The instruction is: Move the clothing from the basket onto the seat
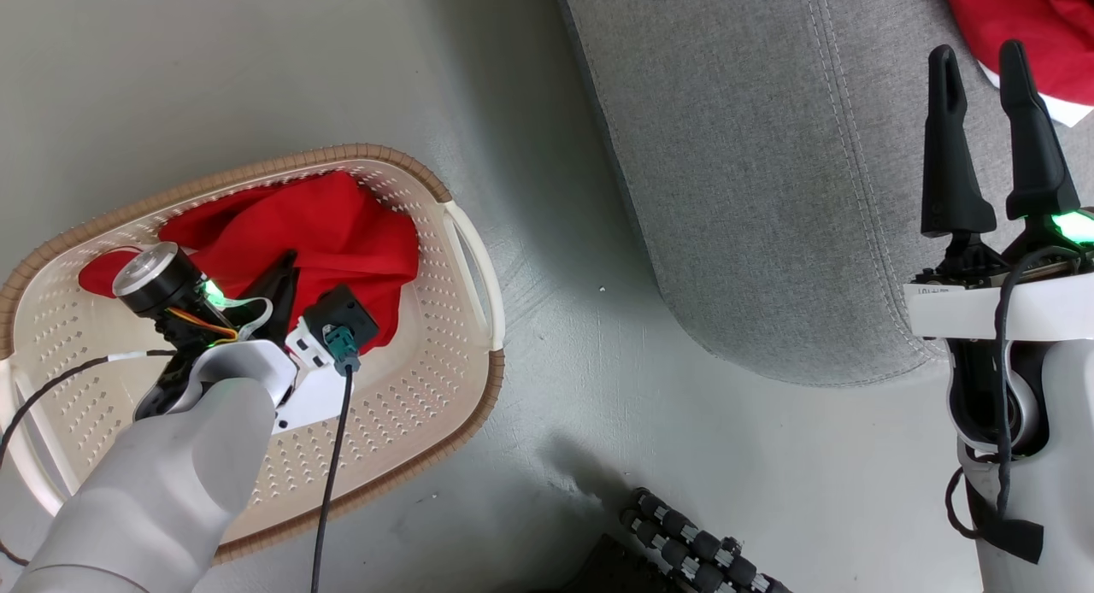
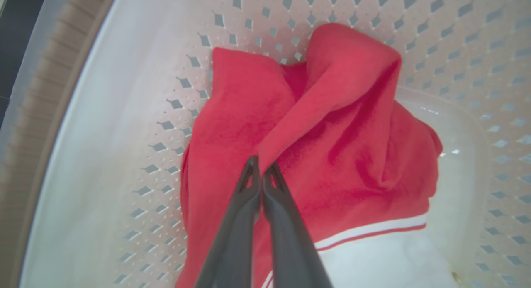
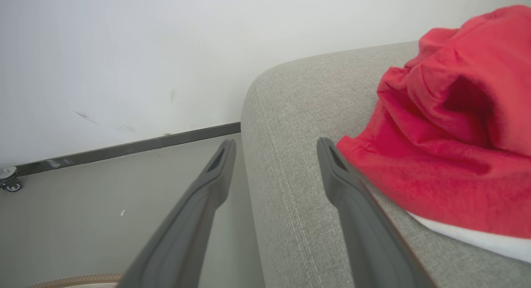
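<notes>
My left gripper (image 2: 261,165) is pinched tight on a raised fold of the red garment (image 2: 340,126), which lies heaped just ahead of my fingertips inside the basket (image 2: 103,113). My right gripper (image 3: 276,145) stands wide over the seat (image 3: 298,113) edge, with a second red garment (image 3: 448,134) resting just to its right.

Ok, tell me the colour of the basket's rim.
Brown, with a woven look; the rim edges the cream-white basket, clearest in the head view.
</notes>
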Tool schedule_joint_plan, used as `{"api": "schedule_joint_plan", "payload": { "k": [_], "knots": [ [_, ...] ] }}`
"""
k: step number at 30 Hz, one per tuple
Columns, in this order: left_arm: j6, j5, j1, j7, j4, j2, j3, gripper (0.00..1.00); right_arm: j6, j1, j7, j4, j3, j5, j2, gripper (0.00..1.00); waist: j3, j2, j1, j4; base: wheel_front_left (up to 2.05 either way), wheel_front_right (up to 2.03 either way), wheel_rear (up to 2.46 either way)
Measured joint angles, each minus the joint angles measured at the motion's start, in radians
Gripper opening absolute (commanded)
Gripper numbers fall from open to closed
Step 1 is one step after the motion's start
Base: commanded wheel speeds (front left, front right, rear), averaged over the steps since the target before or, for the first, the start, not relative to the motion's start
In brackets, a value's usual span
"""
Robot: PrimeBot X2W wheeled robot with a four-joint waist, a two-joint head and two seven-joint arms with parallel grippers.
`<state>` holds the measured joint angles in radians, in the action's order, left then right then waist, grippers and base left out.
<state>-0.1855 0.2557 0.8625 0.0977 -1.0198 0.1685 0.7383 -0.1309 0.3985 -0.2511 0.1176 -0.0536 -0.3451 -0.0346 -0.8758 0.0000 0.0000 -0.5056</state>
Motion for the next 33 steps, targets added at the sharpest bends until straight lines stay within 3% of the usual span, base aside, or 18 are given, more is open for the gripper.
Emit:
{"api": "schedule_joint_plan", "payload": {
  "k": [20, 33],
  "knots": [
    [-0.032, -0.014, -0.013, 0.115, 0.079, -0.003, 0.003, 0.00, 0.000, 0.042, -0.001, -0.023, -0.004, 0.030, 0.000, 1.00, 0.032, 0.0000, 0.0000, 0.045, 0.00, 0.00, 0.00],
    [-0.102, -0.075, -0.091, 0.146, 0.269, -0.014, -0.035, 0.00, 0.000, 0.064, -0.001, -0.040, 0.008, 0.092, -0.001, 1.00, 0.097, 0.0000, 0.0001, 0.109, 0.00, 0.00, 0.00]
  ]
}}
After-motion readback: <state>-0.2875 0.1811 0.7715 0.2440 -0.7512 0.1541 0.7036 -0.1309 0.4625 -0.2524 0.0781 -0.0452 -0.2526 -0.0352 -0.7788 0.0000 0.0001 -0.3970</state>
